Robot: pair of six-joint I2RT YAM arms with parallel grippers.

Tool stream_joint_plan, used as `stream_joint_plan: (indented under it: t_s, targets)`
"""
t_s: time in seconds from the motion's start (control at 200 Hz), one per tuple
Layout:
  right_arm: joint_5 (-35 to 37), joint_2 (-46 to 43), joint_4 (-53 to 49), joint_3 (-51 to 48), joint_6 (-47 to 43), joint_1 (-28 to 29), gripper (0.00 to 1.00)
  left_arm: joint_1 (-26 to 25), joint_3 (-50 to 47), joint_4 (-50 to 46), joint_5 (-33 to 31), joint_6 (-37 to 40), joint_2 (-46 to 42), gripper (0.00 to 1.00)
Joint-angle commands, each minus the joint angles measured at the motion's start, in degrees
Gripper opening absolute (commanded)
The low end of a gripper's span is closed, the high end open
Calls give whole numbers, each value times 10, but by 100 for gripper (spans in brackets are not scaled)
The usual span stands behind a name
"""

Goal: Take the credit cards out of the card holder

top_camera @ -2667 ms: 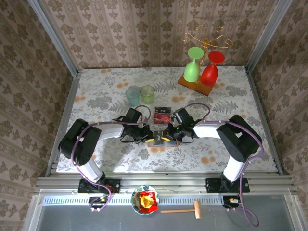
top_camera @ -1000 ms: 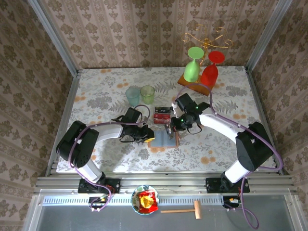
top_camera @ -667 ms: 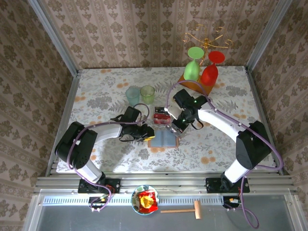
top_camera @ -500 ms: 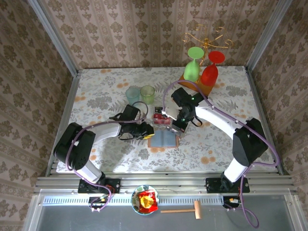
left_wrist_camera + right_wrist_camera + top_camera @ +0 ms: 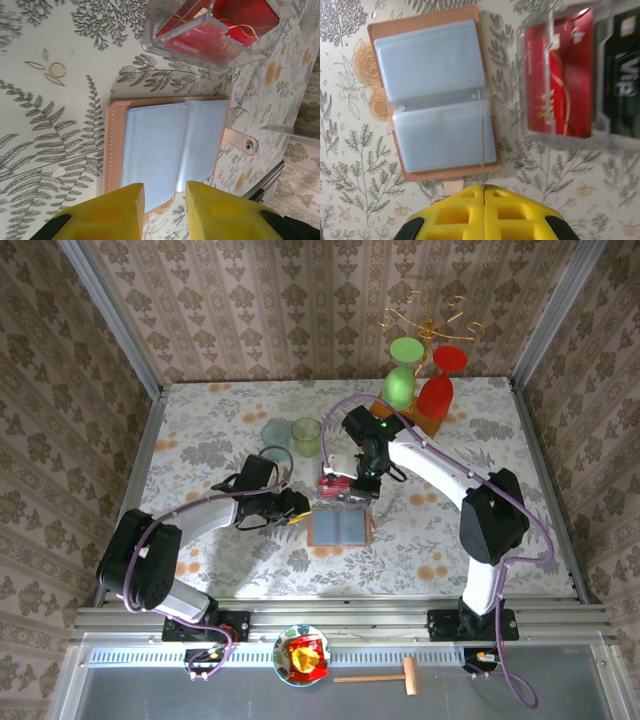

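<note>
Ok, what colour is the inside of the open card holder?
Pale grey-blue inside the card holder, tan border; right wrist view shows it best.

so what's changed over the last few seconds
The right gripper carried a card, pinched edge-on, from the wallet back towards the clear tray. The left gripper rose beside the wallet. Wallet, cups and goblets stayed put.

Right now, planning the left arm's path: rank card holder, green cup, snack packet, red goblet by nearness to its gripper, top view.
From left gripper:
1. card holder, just right.
2. green cup, behind.
3. snack packet, near edge.
4. red goblet, far right.
</note>
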Motion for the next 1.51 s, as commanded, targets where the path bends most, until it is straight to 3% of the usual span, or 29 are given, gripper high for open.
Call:
stream_joint_plan:
  t_s: [0.0,0.35,0.44,0.73,1.295,1.5]
  targets:
    - [-6,34,-46,61,-40,-6,0,10,-12,-14,-6,6,-17,28]
    - [-17,158,-128,259,-79,-25,0,28,-16,-22,-2,6,-21,28]
    - [-19,190,-150,308,-84,-29,0,53,-13,-26,0,9,-21,28]
    - [-31,259,-185,415,-89,-41,0,75,3,-41,8,20,-16,28]
    - [-40,310,-184,430,-88,-51,0,80,11,-26,18,17,16,27]
    - [-47,313,-178,418,-76,-51,7,80,-7,-26,17,14,1,27]
